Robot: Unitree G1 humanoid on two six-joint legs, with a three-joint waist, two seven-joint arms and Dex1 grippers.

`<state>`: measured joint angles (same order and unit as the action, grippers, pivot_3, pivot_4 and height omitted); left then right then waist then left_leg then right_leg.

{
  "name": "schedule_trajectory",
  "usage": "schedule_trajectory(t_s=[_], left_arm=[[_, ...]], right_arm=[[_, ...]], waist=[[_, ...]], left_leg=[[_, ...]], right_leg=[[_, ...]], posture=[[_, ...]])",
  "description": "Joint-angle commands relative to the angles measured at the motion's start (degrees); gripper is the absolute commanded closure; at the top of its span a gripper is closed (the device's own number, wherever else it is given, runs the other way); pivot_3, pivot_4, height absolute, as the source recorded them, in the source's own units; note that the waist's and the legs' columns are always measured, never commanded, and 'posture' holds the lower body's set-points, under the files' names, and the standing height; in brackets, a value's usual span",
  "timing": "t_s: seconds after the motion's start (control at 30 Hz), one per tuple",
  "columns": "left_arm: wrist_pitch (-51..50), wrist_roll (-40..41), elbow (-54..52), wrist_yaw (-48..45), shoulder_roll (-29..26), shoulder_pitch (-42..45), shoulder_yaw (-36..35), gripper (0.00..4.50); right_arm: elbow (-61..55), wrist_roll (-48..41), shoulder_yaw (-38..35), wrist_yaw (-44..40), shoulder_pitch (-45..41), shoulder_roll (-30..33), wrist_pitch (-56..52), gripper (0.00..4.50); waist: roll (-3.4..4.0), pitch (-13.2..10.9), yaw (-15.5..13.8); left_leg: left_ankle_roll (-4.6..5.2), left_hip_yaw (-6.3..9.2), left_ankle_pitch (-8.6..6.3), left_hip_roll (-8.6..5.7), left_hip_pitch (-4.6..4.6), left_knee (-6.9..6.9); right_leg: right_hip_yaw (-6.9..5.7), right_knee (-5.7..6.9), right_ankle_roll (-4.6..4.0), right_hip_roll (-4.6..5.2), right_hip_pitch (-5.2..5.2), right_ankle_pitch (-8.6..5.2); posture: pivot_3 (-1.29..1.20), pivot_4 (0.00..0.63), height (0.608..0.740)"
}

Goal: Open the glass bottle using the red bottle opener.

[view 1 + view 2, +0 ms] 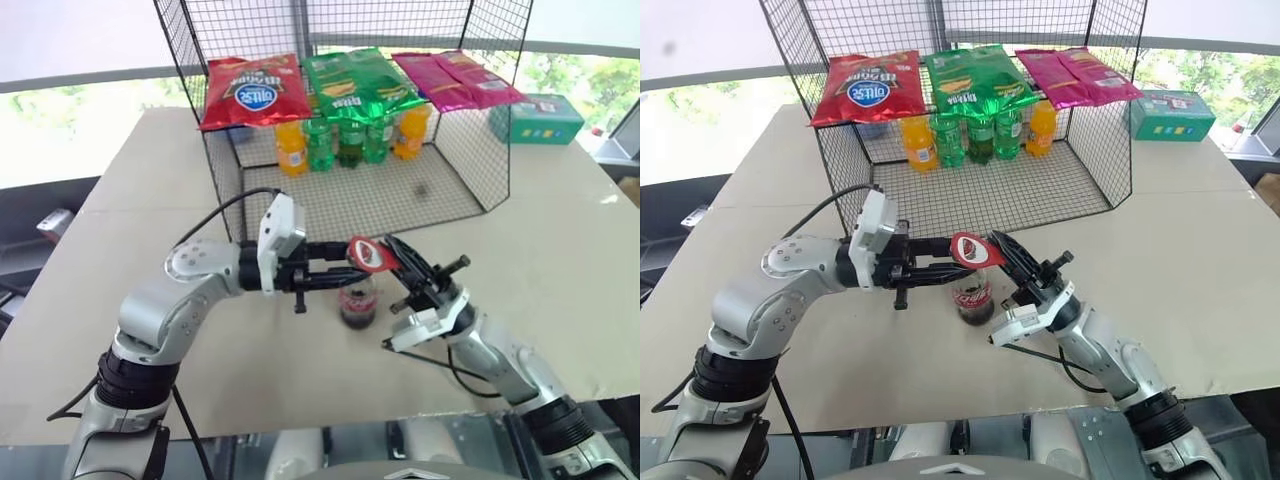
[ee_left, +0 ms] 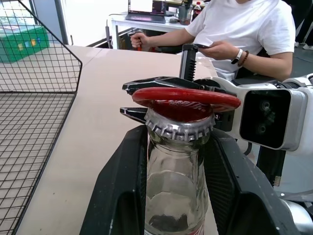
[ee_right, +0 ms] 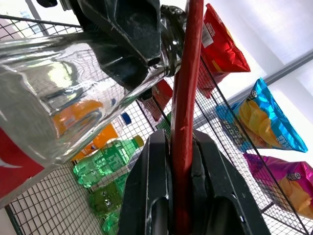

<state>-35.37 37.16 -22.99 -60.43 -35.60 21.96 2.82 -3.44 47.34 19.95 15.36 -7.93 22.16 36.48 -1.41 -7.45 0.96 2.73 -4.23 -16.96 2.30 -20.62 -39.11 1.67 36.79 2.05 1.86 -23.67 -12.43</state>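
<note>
The glass bottle (image 1: 358,303) is stood upright on the tan table (image 1: 560,260), just in front of the open side of the wire mesh cage (image 1: 460,150), and everything else is described from it. Its neck is clamped from the robot's left by the left gripper (image 2: 178,161), whose two black fingers (image 2: 117,191) are pressed against the glass on either side just under the cap; this is judged to be a bracing grip, so that the bottle is not tipped when the cap is levered.

Lying flat on top of the bottle's crimped cap (image 2: 178,128) is the head of the red bottle opener (image 1: 372,254). Its handle is pinched between the closed fingers of the right gripper (image 3: 183,171), which is brought in from the bottle's right side and angled upward toward the cap. The opener appears to be placed this way so that its loop can catch the cap's edge; whether the lip is already hooked cannot be told. The cap is seen to be still on.

Behind the bottle, inside the cage, orange and green soda bottles (image 1: 345,140) are lined up, with snack bags (image 1: 250,92) laid on the cage top. Beyond the bottle in the left wrist view, a seated person (image 2: 244,34) is seen holding a phone.
</note>
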Motion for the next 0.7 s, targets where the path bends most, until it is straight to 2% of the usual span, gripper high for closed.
schedule_trajectory(t_s=[0.03, 0.17, 0.53, 0.7], left_arm=[[0.44, 2.3, -2.25, -0.24, 1.57, 1.09, 0.69, 3.4], [0.79, 1.82, -2.04, -0.52, 1.49, 0.8, 1.09, 3.4], [4.1, -1.65, 1.17, -2.32, 2.47, 0.68, 3.55, 3.4], [5.49, -2.16, 2.12, -3.02, 2.69, 0.52, 3.72, 3.4]], right_arm=[[8.13, 9.16, 9.04, -4.7, 2.53, 1.92, -0.67, 4.5], [6.62, 9.21, 8.04, -5.33, 1.55, 3.94, -0.72, 4.5], [-3.72, -1.34, 0.97, -17.64, -5.3, 18.86, 0.75, 4.5], [-6.64, -6.18, -0.72, -22.93, -10.26, 21.03, 0.42, 4.5]], waist=[[-0.01, 0.04, 0.0], [-0.01, 0.04, 0.0], [0.03, 0.1, -0.22], [0.06, 0.05, -0.37]], left_leg=[[0.0, -0.01, 0.0, 0.0, 0.0, 0.0], [0.01, -0.02, 0.0, 0.01, 0.0, 0.0], [0.03, -0.04, -0.01, -0.02, 0.0, -0.01], [0.05, -0.02, -0.01, -0.02, -0.07, -0.01]], right_leg=[[0.01, 0.0, 0.0, 0.0, 0.0, 0.0], [0.04, 0.0, 0.01, 0.03, 0.0, -0.01], [0.07, -0.03, 0.09, 0.1, 0.0, -0.05], [0.03, -0.07, 0.1, 0.13, -0.01, -0.06]], posture=[[0.0, 0.15, 0.74], [0.0, 0.15, 0.74], [0.0, 0.15, 0.74], [0.0, 0.15, 0.74]])
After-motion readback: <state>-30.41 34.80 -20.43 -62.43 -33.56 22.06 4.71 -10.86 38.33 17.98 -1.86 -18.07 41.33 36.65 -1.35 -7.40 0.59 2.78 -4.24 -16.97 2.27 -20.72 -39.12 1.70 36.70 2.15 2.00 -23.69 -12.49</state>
